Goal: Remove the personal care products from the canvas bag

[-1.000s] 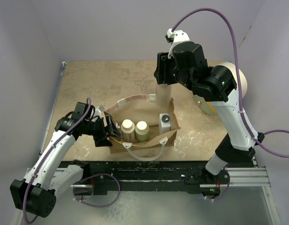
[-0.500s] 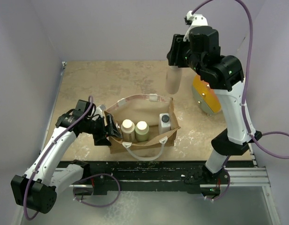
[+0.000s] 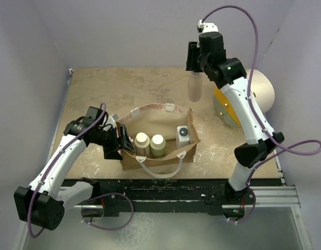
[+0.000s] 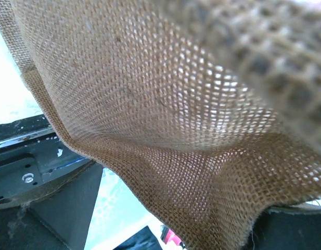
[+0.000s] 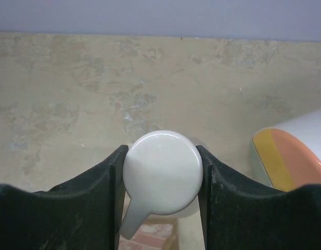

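Pump bottle [image 3: 195, 87] hangs upright, its head pinched in right hand [image 5: 162, 177] — over tabletop [image 3: 124, 88] toward the far edge, beyond canvas bag [image 3: 160, 161]. Left hand [image 3: 118, 143] at the bag's left wall — open, not gripping.

Likely a lab: walled-in test table [image 3: 124, 88].

Coarse loose-weave cloth: canvas bag [image 4: 150, 130]; glossy smooth plastic: pump bottle [image 5: 163, 172]; matt mottled table [image 5: 72, 78].
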Robot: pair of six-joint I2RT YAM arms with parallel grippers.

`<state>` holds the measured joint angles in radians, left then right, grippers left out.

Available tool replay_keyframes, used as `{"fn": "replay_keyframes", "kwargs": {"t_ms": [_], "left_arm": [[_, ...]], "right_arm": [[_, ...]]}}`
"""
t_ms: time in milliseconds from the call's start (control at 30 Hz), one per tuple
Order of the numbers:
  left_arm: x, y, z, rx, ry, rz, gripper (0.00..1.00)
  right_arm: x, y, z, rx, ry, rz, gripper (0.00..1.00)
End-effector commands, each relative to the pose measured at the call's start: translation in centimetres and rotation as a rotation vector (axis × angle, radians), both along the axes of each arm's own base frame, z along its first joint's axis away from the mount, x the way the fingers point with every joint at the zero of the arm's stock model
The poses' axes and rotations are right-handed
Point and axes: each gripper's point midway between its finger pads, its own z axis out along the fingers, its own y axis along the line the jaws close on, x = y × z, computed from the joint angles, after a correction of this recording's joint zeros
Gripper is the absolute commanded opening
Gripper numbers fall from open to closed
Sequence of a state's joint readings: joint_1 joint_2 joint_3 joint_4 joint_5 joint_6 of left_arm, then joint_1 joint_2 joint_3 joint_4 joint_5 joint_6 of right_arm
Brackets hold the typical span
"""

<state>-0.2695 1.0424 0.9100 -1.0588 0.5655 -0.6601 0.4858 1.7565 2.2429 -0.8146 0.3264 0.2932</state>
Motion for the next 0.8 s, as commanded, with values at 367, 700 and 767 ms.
{"fn": "replay_keyframes", "kwargs": {"t_ms": [367,700,767], "left_arm": [[3.1,1.6,-1.1,0.148,-0.046,-0.005,0.80],[3.4,1.9,-1.2,0.179,-0.042,-0.035,0.79],[3.3,1.9,-1.1,0.181,-0.046,-0.035,0.80]], "right_arm": [[10.0,-2.2,-3.9,0.206,-0.183,-0.149,0.00],[10.7,-5.7,-9.5,0.243,-0.169,-0.431,0.00],[10.6,-5.9,-11.0,0.243,-0.141,-0.459,0.00]]}}
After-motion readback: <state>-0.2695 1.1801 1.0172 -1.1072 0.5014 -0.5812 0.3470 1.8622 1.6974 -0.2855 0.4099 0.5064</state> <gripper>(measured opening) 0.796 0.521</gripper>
